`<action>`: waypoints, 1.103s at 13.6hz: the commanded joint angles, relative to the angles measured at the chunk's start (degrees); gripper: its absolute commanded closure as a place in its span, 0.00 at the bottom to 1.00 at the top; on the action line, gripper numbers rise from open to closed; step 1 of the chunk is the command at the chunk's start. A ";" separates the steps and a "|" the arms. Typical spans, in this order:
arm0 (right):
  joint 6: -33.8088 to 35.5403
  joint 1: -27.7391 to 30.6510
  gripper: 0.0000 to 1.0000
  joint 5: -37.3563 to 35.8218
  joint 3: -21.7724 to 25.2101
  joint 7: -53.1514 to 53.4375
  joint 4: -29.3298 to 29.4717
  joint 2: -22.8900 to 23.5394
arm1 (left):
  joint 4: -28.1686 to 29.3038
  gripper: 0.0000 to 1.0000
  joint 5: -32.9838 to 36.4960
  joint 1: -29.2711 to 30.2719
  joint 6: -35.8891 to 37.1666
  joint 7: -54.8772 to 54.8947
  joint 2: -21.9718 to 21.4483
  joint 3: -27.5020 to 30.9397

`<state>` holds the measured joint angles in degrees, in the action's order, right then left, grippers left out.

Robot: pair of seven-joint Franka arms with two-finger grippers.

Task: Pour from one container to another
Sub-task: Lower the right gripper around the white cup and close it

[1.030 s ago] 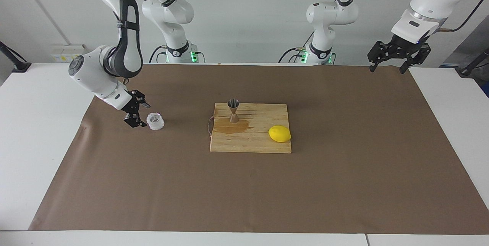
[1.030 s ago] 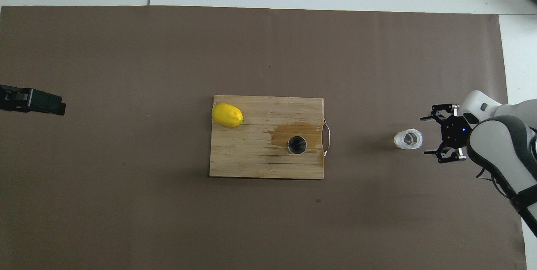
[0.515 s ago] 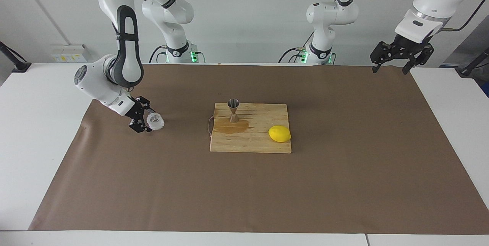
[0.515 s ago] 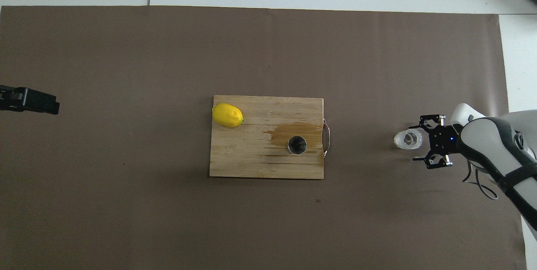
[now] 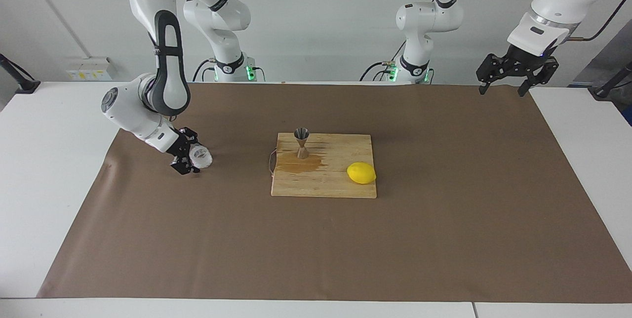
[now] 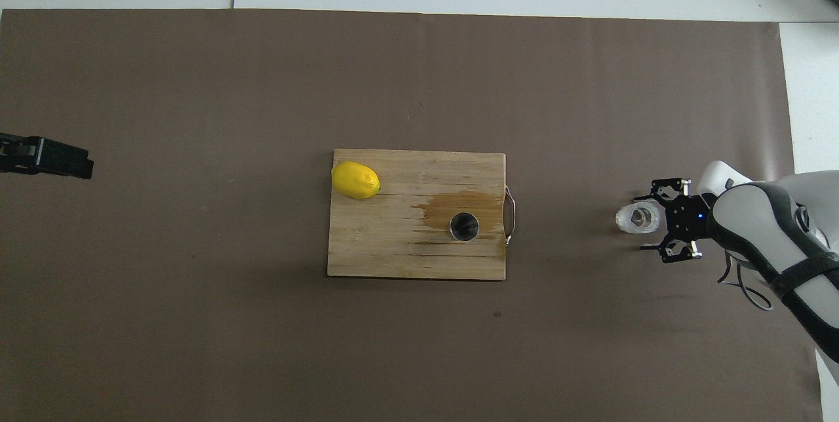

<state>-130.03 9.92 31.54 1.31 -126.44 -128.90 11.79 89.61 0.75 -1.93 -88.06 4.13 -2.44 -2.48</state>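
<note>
Judging handling first: the glass cup looks small, rigid and breakable, its faceted walls likely slick, so a hold across the sides at mid-height, with steady squeeze rather than force, seems right; it should be light. It stands upright on the brown table cover toward the right arm's end, well apart from the cutting board. The right gripper is down at the cup, fingers spread wide to either side of it and not yet closed on it; whether a fingertip touches the glass I cannot tell. On the board, the steel jigger stands upright beside a wet-looking stain, narrow at the waist and probably easy to tip, so the pour wants a low, slow tilt over its small mouth. A lemon lies on the same board, toward the left arm's end. The left gripper waits raised over that end's table edge, fingers open, holding nothing. No brands, labels or legible writing anywhere.
</note>
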 commanded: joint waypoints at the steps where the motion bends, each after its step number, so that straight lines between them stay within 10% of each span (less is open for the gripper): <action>1: -0.31 -0.26 0.00 3.08 -0.43 -1.88 0.67 1.05 | 2.40 0.00 0.04 -0.10 -0.71 0.17 -1.78 -0.07; 6: -0.40 -0.34 0.00 3.26 -0.43 -1.79 0.67 0.78 | 2.41 0.00 0.04 -0.10 -0.53 0.17 -1.78 -0.07; 10: -0.31 -0.34 0.42 3.26 -0.43 -1.79 0.76 0.52 | 2.32 0.00 0.04 -0.01 -0.97 0.00 -1.78 -0.07; 15: -0.31 -0.43 0.68 3.18 -0.95 -1.70 0.85 -0.27 | 2.41 0.00 0.04 0.61 -0.62 0.09 -1.78 0.02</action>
<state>-129.93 9.32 32.83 1.22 -126.50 -128.03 11.46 89.92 0.75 -1.89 -88.05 4.13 -2.47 -2.29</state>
